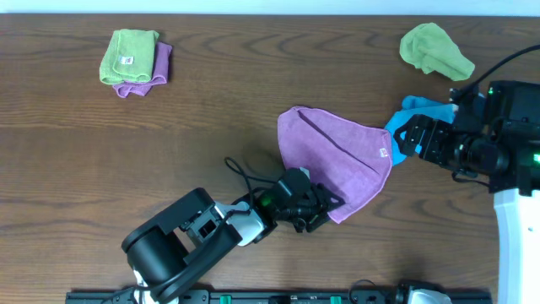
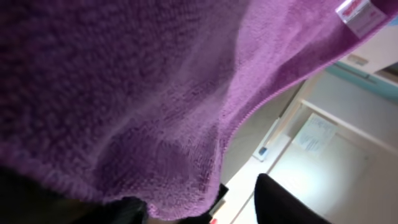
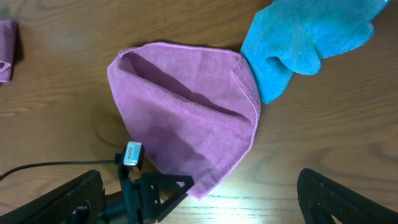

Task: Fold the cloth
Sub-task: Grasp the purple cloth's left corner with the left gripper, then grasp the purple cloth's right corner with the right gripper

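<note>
Dark wooden desk (image 1: 219, 110), lilac cloth (image 1: 337, 156) part-folded right of centre, lower corner between jaws of closing left gripper (image 1: 325, 209), right gripper (image 1: 399, 139) spread wide, empty, beside tagged edge.

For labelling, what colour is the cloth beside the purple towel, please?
Crumpled soft cloth: bright blue, clearest in right wrist view.

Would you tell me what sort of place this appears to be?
Probably a robotics lab bench: the left arm and right arm reach over a wooden table bearing a purple cloth and a blue cloth.
</note>
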Robot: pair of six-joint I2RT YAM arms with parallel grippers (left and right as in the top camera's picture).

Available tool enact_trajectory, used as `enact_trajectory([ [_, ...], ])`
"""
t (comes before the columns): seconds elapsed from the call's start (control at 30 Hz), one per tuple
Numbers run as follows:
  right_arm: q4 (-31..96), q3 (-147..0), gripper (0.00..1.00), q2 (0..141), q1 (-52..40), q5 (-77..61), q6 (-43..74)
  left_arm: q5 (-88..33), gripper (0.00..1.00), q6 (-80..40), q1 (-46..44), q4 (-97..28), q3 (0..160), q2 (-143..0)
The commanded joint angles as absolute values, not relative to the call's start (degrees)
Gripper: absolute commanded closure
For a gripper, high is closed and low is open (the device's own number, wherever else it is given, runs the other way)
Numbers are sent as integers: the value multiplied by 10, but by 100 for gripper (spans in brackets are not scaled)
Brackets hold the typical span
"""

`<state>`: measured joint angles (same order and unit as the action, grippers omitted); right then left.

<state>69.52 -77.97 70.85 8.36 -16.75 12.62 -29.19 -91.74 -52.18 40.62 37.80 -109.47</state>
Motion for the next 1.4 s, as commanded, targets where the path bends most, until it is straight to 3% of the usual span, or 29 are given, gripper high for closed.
enact_trajectory([
  [0.0, 696, -780, 1, 707, 86, -181, 132, -266, 61, -908, -523, 393, 372, -1129],
  [0.17, 697, -780, 1, 707, 86, -183, 132, -274, 94, -867, -521, 393, 373, -1131],
  [0.33, 710, -778, 1, 707, 86, -184, 130, -328, 94, -830, -494, 393, 373, -1131],
  [0.6, 681, -684, 1, 707, 86, -184, 126, -517, 94, -677, -378, 336, 373, -1108],
  [0.77, 607, -569, 1, 707, 86, -222, 137, -575, 94, -551, -323, 212, 373, -1065],
  [1.1, 420, -419, 5, 708, 58, -290, 239, -575, 94, -226, -175, -183, 373, -959],
  [1.2, 360, -394, 11, 710, 29, -289, 292, -550, 94, -181, -140, -247, 373, -949],
  [1.37, 230, -369, 12, 742, -43, -283, 358, -514, 94, -136, -108, -302, 375, -947],
])
